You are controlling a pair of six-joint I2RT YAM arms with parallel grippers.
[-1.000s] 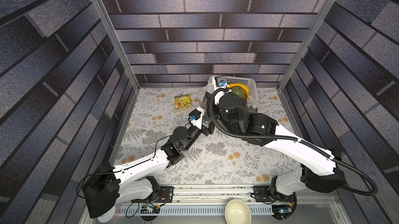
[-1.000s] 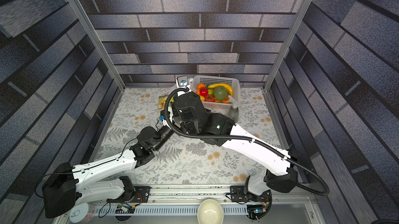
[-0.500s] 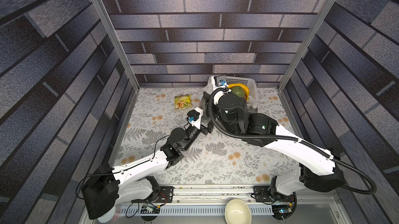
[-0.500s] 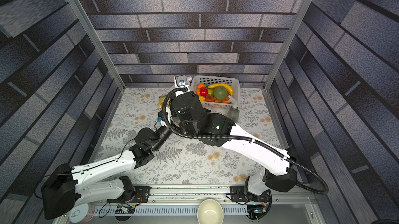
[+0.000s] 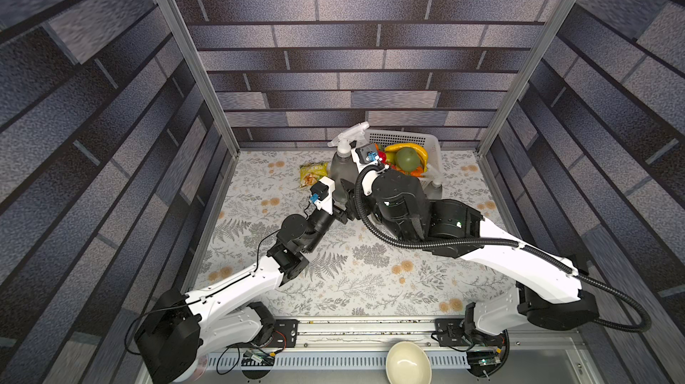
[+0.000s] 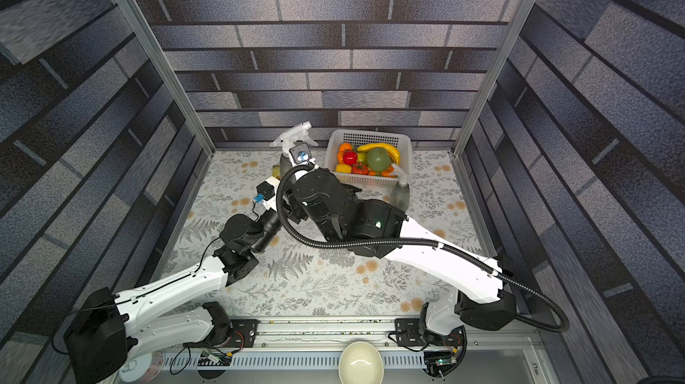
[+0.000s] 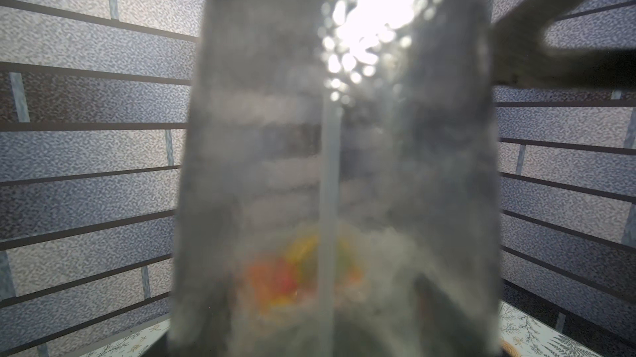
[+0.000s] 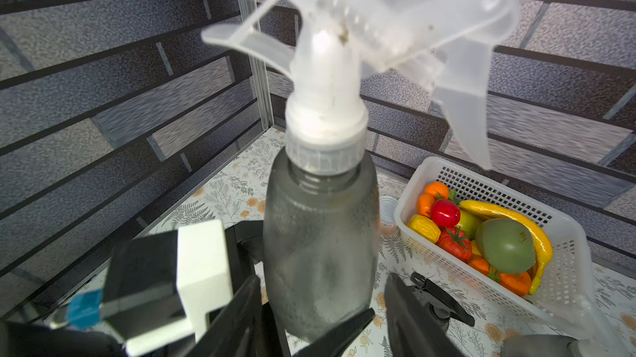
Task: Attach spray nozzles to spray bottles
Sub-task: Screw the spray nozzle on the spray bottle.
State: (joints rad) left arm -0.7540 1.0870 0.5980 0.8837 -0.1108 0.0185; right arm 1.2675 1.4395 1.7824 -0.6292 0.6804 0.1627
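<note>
**A:** Spray bottle [image 8: 320, 252]?
**B:** It was smoky grey and translucent. Its nozzle [image 8: 344, 45] was clear-whitish, and the second nozzle [image 8: 440, 300] was black.
**A:** Basket [image 8: 569, 269]?
**B:** White, with a perforated grid. The banana [image 8: 499, 212] was yellow, the tomato [image 8: 454, 245] red, the round fruit [image 8: 506, 245] green.
**A:** Surface [image 5: 352, 278]? Walls [image 5: 370, 45]?
**B:** The surface was pale, printed with grey ferns and orange flowers. The walls were grey brick-pattern. The bowl [image 5: 407, 363] was cream.

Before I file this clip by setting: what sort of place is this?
Probably a staged robot test cell, not a home: printed brick panels on aluminium posts enclose a floral tabletop, and a left arm and right arm are mounted on a rail at its front.
</note>
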